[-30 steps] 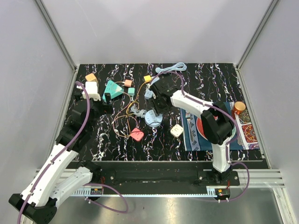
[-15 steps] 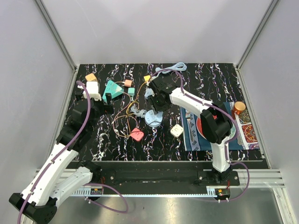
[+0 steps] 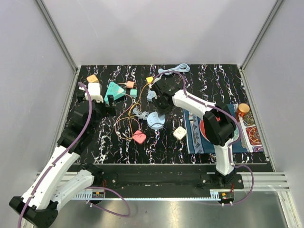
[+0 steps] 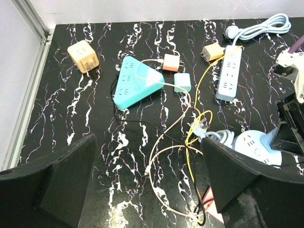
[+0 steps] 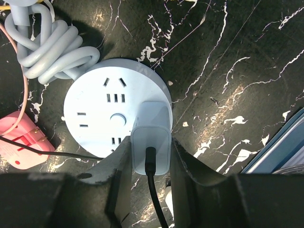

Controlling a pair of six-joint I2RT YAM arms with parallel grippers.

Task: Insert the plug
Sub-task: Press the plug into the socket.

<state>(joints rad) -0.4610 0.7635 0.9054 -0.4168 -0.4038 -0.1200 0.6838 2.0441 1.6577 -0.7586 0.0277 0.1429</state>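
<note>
My right gripper (image 5: 151, 152) is shut on a pale blue charger plug (image 5: 151, 142) with a black cable coming out of its back. The plug stands over the near right part of the round pale blue power socket (image 5: 102, 111). I cannot tell whether its prongs are in the slots. In the top view the right gripper (image 3: 160, 102) hangs just behind the round socket (image 3: 156, 120). My left gripper (image 4: 149, 185) is open and empty, high over the black marbled table at the left (image 3: 95, 108).
A coiled grey cable (image 5: 47, 45) and a pink adapter (image 5: 21, 142) lie beside the socket. A teal triangular strip (image 4: 137, 85), a white strip (image 4: 227, 76), small adapters and loose yellow and cream wires (image 4: 190, 137) lie mid-table. A blue placemat (image 3: 195, 137) with a plate lies at the right.
My right gripper with the plug has shifted slightly left and toward the back. The left arm has not moved.
</note>
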